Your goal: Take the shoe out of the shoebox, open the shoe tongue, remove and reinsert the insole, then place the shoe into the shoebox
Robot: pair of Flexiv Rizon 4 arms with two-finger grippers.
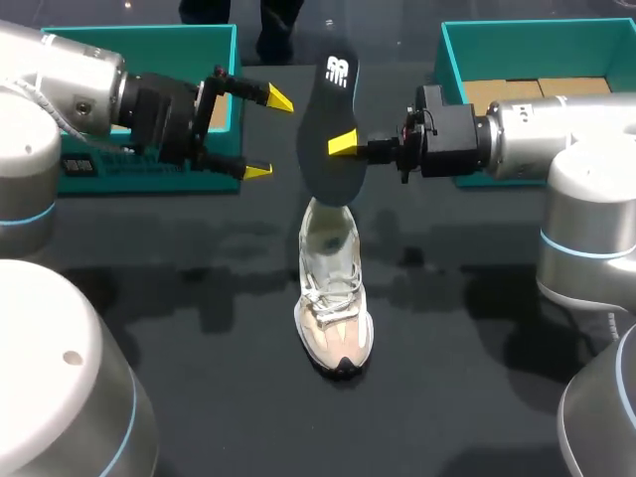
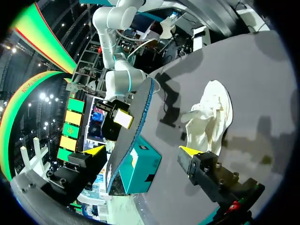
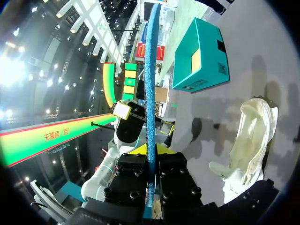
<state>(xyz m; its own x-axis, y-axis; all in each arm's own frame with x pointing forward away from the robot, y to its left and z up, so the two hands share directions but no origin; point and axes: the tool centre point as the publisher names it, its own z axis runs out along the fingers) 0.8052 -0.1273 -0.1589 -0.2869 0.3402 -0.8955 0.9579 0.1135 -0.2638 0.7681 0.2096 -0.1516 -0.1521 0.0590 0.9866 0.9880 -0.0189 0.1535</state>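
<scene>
Right claw (image 1: 343, 144) clamps the dark insole (image 1: 328, 109) upright over the white sneaker (image 1: 335, 308), mid-worktop (image 1: 199, 298). Left claw (image 1: 268, 134) released, fingers spread, just beside insole.

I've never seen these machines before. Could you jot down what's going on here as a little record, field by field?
shoe: pale sneaker, upright on the dark table, outside any box
insole: dark, held up on edge, out of the shoe
right tool: shut on the insole
left tool: open, beside the insole, holding nothing
left box: teal, at the far side
right box: teal, at the far side
</scene>
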